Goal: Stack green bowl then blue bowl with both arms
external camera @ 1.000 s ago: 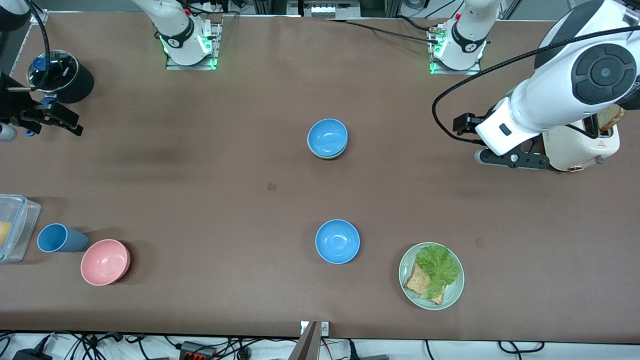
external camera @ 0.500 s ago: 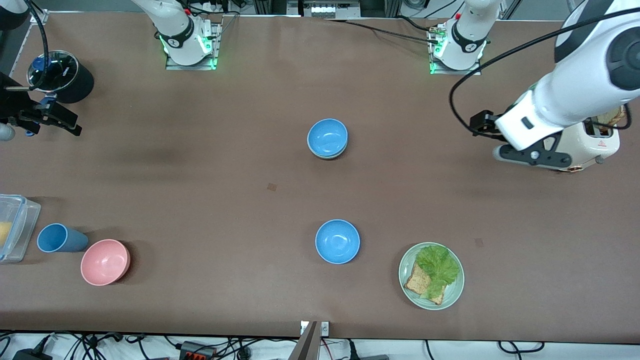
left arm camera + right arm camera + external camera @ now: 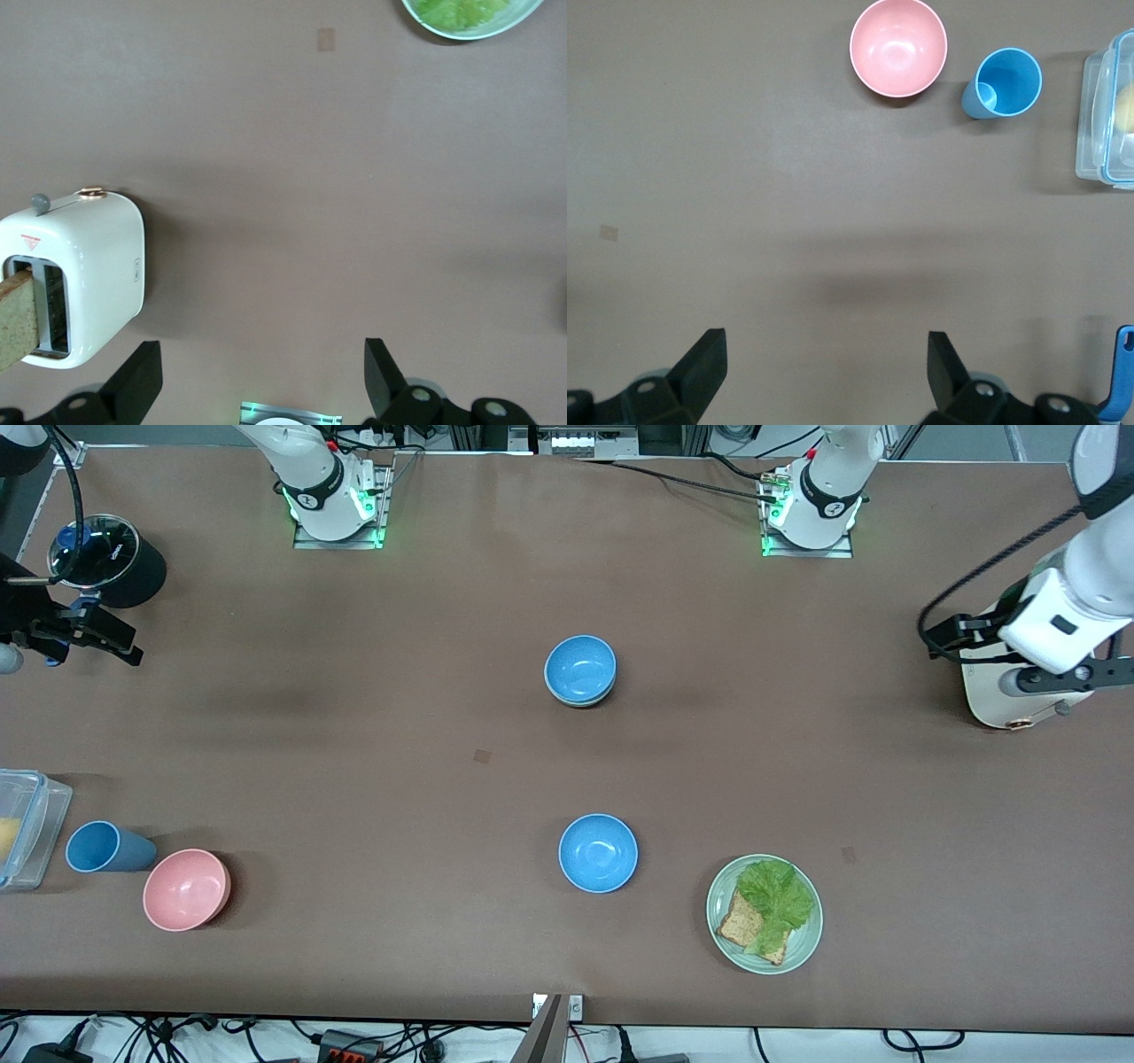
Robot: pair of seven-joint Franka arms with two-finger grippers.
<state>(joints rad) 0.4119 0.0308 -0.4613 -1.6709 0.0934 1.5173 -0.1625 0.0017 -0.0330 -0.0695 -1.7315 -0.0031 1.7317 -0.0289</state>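
Bowls sit stacked at mid-table: a blue bowl [image 3: 580, 669] nests in the green bowl [image 3: 585, 699], so only a thin pale sliver of the green rim shows under it, on the side nearer the front camera. Its sage colour is hard to make out there. The blue one is bright sky-blue, matte and round, its hollow bare. A second blue bowl [image 3: 598, 852] stands alone, nearer the camera and well apart from the stack.

Much of the left arm is cut off at the picture's edge. Its left gripper [image 3: 257, 381] hangs over the table near the white toaster [image 3: 75, 279] at the left arm's end; its two black fingers stand wide apart, holding nothing. A bread slice [image 3: 16, 319] pokes from the toaster slot, partly out of frame. The green plate [image 3: 764, 914] with lettuce and toast lies nearer the camera, beside the lone blue bowl; the left wrist view catches only its edge.

The right arm is mostly out of view at the right arm's end of the table, beside a dark round container [image 3: 108, 560]. The right gripper [image 3: 824, 376] is also spread open and empty, over bare table. A pink bowl [image 3: 898, 47], a blue cup [image 3: 1001, 84] standing upright and a clear box [image 3: 1107, 108], half cut off, sit close together.
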